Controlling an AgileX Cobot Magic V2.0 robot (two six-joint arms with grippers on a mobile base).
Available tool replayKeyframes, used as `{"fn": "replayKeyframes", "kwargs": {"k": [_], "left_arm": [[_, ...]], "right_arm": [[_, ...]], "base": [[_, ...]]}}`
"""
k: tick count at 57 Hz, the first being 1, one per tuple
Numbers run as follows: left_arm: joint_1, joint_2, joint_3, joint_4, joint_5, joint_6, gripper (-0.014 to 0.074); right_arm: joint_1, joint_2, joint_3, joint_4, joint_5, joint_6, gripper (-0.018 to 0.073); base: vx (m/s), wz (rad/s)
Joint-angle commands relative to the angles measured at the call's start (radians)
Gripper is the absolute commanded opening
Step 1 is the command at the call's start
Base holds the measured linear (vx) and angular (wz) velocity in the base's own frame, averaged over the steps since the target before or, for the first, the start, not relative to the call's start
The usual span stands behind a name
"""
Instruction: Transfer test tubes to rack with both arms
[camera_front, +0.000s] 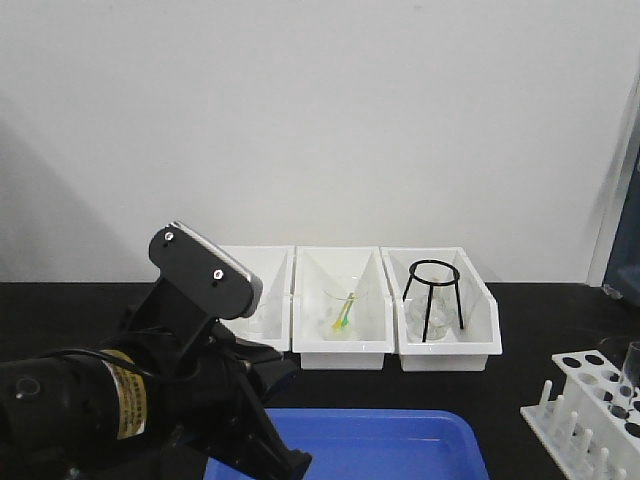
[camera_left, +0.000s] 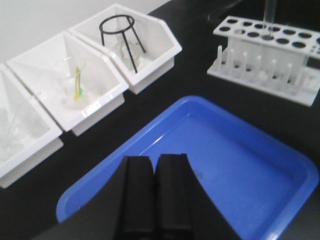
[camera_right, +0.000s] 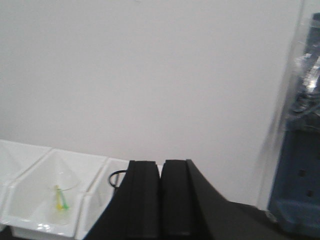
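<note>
Front view, L to R: left arm fills the lower-left corner, black w/ silver wrist cap, leaning over the near-left edge of the blue tray. Left gripper: fingers pressed together, only a thin seam between, nothing held; it hangs above the tray's near rim. No objects visible on the tray floor.

Behind the tray, three white bins in a row along the wall, sides touching. Middle bin has a glass beaker w/ yellow-green droppers; right bin has a black wire stand. A strip of bare black table runs between bins and tray, more to the right.

Far R: white rack near the table's right edge, cut by frame, apart from the tray. One test tube stands upright in a tray-side hole.

Right gripper: fingers closed flat together, empty, raised facing the wall.
</note>
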Motion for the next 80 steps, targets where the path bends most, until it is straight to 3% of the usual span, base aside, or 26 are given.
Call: {"fn": "replayKeyframes", "kwargs": {"k": [1, 6, 14, 22, 35, 56, 80], "left_arm": [[-0.005, -0.032, -0.031, 0.032, 0.009, 0.004, -0.0022], [-0.005, -0.058, -0.031, 0.040, 0.048, 0.004, -0.0022], [0.004, -0.144, -0.031, 0.118, 0.136, -0.036, -0.0022], [0.072, -0.257, -0.031, 0.157, 0.261, -0.111, -0.0022], [0.181, -0.455, -0.031, 0.230, 0.359, -0.132, -0.0022], [0.184, -0.610, -0.031, 0.205, 0.414, -0.132, -0.0021], [0.184, -0.621, -0.031, 0.205, 0.474, -0.132, -0.0021]], "right_arm": [[0.032, -0.053, -0.027, -0.229, -0.070, 0.249, -0.0010], [0.054, -0.078, -0.027, -0.409, -0.148, 0.442, -0.0008], [0.108, -0.086, -0.027, -0.546, -0.162, 0.564, -0.0008], [0.192, -0.084, -0.027, -0.537, -0.123, 0.568, -0.0008], [0.264, -0.084, -0.027, -0.538, -0.100, 0.562, -0.0008], [0.265, -0.084, -0.027, -0.538, -0.111, 0.564, -0.0008], [0.265, -0.084, -0.027, -0.538, -0.111, 0.564, -0.0008]], "base": [[0.00, 0.00], [0.00, 0.00], [0.00, 0.00], [0.00, 0.00], [0.00, 0.00], [0.00, 0.00], [0.00, 0.00]]}}
